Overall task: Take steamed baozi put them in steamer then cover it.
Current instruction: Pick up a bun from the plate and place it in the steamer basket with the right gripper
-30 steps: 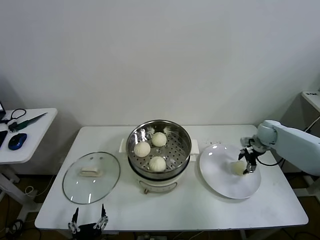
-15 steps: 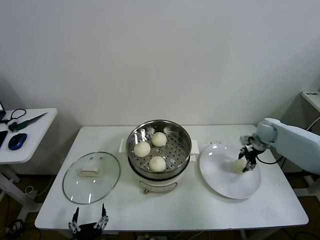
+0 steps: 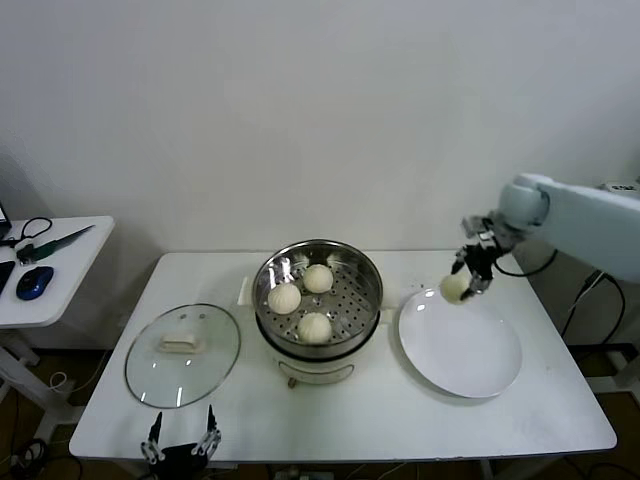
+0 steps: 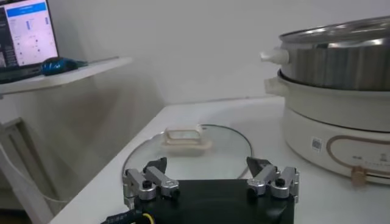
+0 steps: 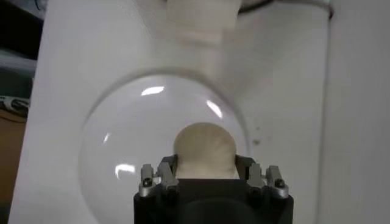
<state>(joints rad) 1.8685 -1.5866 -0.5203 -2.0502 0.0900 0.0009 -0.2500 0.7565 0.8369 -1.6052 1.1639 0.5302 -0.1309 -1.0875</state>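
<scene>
Lifted off the white plate (image 3: 460, 350) since a second ago, the fourth baozi (image 3: 454, 288) is now hanging in the air above the plate's far edge, to the right of the steamer (image 3: 318, 300). The right gripper (image 3: 470, 272) is clamping this bun between its fingers, as the right wrist view shows (image 5: 205, 149). Three other baozi (image 3: 285, 297) are sitting inside the steamer on its perforated floor. The cover (image 3: 183, 353) is lying flat on the counter (image 3: 350, 420) to the left of the steamer, handle up. The left gripper (image 3: 180, 445) is waiting at the counter's near edge, in front of the cover, its fingers standing apart and holding nothing.
</scene>
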